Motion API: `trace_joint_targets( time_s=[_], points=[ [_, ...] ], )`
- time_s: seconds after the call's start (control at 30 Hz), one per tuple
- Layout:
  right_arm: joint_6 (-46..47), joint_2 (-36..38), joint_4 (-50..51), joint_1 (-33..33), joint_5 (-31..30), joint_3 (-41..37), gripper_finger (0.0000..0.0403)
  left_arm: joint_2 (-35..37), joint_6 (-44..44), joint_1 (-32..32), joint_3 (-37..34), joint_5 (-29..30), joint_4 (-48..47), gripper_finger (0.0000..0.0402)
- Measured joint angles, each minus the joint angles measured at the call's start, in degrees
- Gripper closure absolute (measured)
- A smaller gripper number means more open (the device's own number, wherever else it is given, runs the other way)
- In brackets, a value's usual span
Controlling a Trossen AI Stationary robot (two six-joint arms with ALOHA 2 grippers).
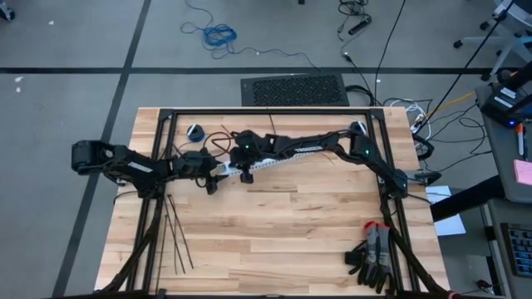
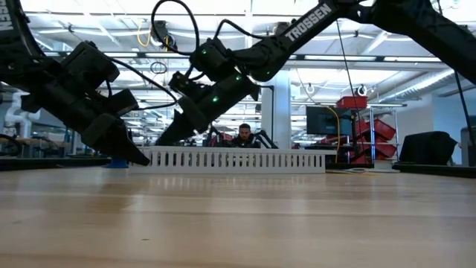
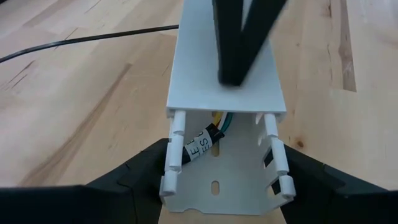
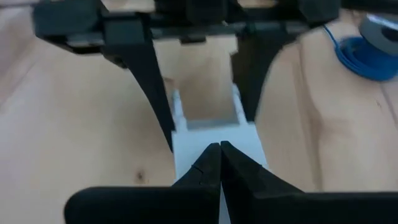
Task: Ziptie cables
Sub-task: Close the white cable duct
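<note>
At the lower left of the high view, the zipties are lying loose on the wooden surface. Farther up, left of centre, the left claw is gripping the white slotted duct by one end, the cables sitting inside. Just beyond, the right claw, fingers pressed together, is resting on the duct's lid.
</note>
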State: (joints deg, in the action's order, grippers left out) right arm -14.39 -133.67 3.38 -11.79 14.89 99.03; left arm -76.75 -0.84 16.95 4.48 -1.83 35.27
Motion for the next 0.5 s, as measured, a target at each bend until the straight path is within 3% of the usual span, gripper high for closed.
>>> trace_joint_targets(
  time_s=[0.17,0.33,0.5],
  points=[
    [-1.6,0.3,-2.8,0.9,-1.2,-0.2,0.0403,0.0,0.1,0.0,0.1,-0.1,-0.2,0.0153],
    [-6.0,6.8,5.9,1.6,-9.5,-0.1,0.0403,0.0,0.1,0.0,0.2,-0.1,-1.5,0.0153],
    [-6.3,8.6,16.6,0.3,-10.6,-0.2,0.0403,0.0,0.1,0.0,0.2,-0.1,-1.5,0.0153]
  ],
)
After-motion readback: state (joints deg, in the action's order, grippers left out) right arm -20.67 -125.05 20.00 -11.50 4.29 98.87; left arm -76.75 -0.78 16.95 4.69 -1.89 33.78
